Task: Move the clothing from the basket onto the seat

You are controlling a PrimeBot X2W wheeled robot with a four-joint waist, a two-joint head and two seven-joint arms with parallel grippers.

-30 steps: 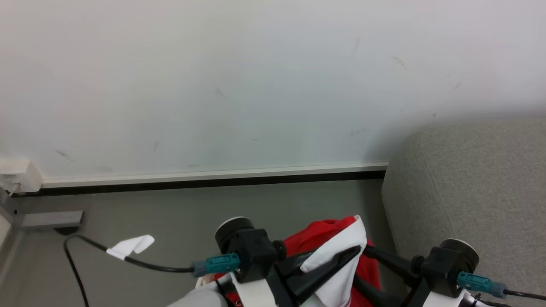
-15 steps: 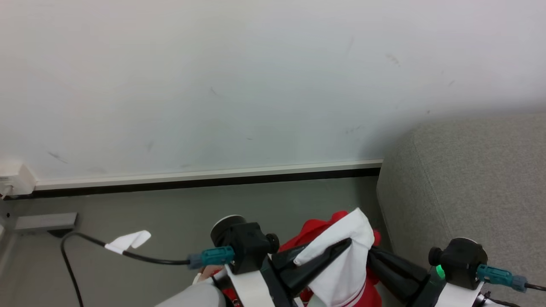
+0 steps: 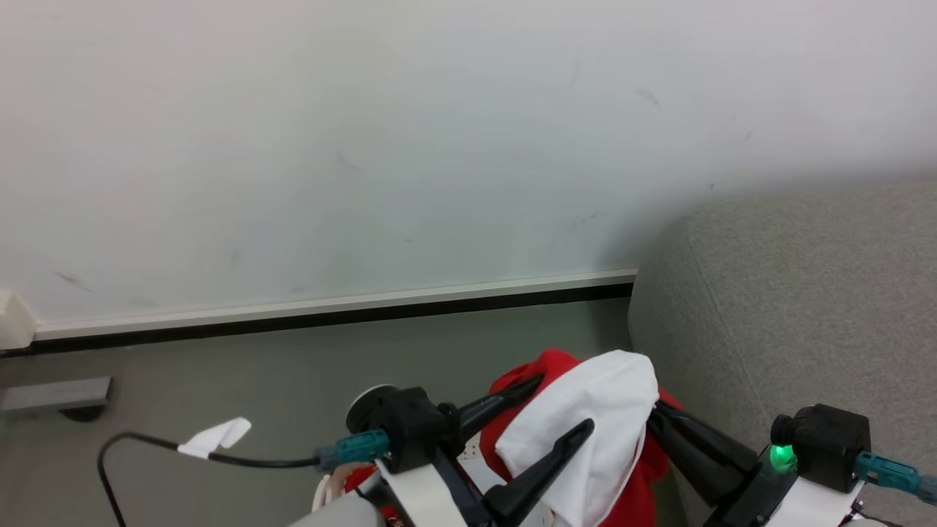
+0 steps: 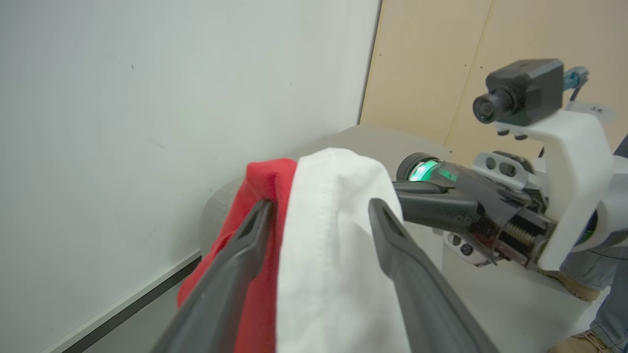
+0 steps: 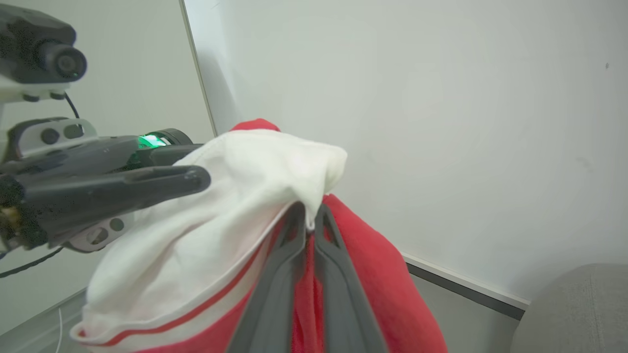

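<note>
The left claw (image 4: 321, 206) is seen with its two dark fingers spread well apart. The clothing (image 3: 607, 388) is draped between and over them, red fabric against one finger and the white panel filling the gap, but nothing is pinched there. The right claw (image 5: 309, 215) is pressed together on the clothing: in the right wrist view its fingers are closed on a fold where white meets red, with a thin edge of white cloth caught at the tips. The two claws are pointed toward each other, and the bundle is reached from opposite sides.

The clothing is held up in the air as a bunched heap — white on top, red hanging below, a red stripe showing along one white hem. It is carried above the floor (image 3: 256, 366) and just beside the rounded end of the seat (image 3: 805, 293). Whether the fabric touches the grey upholstery cannot be told.

Farther out, a pale wall (image 3: 366, 146) is met by a light baseboard (image 3: 329, 302) with a dark strip under it. A black cable (image 3: 263, 462) bearing a white tag (image 3: 216, 435) is trailed across the floor to the left wrist. In the left wrist view a tan wooden panel (image 4: 431, 63) is seen behind the seat, and a person's shoe (image 4: 574, 289) at the lower right.
</note>
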